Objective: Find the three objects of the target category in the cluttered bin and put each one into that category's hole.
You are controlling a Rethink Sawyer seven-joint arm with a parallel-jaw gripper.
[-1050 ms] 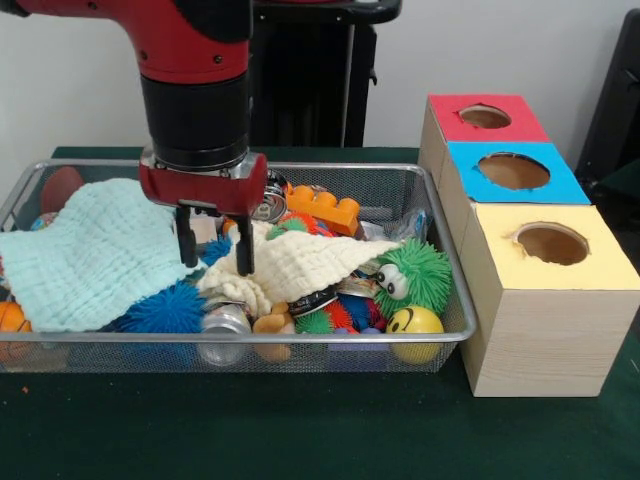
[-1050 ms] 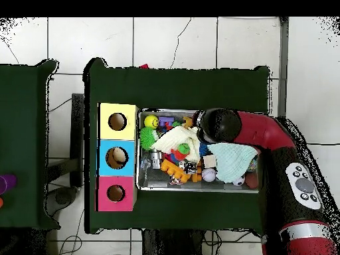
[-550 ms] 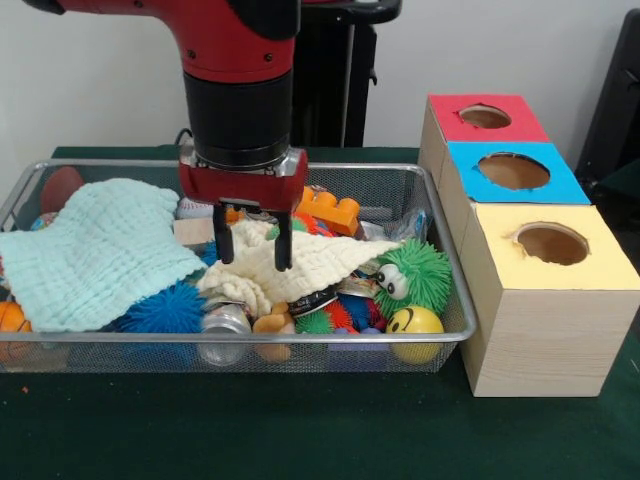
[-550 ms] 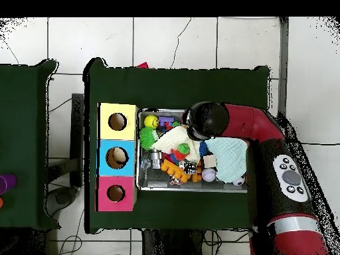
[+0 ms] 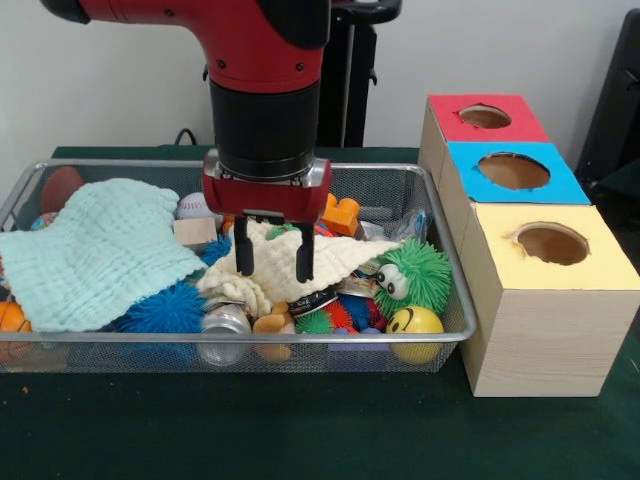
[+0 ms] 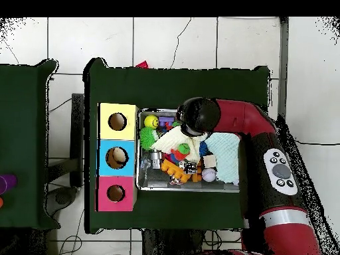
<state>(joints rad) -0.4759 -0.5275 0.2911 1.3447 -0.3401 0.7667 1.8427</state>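
Cream woven cloth point(image 5: 300, 262) lies crumpled over the middle of the wire-mesh bin point(image 5: 440, 300), and we find the gripper point(image 5: 273, 262) directly above it, its two dark fingers spread apart and empty, tips at or just above the fabric. We cannot tell from either view whether they touch it. We cannot tell which category is the target; given where the gripper sits, we judge the cloth to be the item in hand.

Handling: we judge the cloth light, limp and non-fragile. It will drape and trail when lifted, and may drag neighbouring clutter such as the green fuzzy toy point(image 5: 415, 275) at its right corner or the can point(image 5: 224, 322) under its front edge. We recommend pinching a raised fold near the middle of the bunched part, not a flat edge, so both fingers close on doubled fabric. A second, mint-green cloth point(image 5: 95, 250) covers the bin's left part and should handle alike.

The three holes sit in the row of boxes beside the bin: red point(image 5: 485, 117), blue point(image 5: 513, 170) and yellow point(image 5: 552, 243).

Change from the earlier frames: we note that the gripper has travelled rightward in the front view, from the edge of the mint-green cloth to above the cream one, with the fingers equally spread. The bin contents appear undisturbed.
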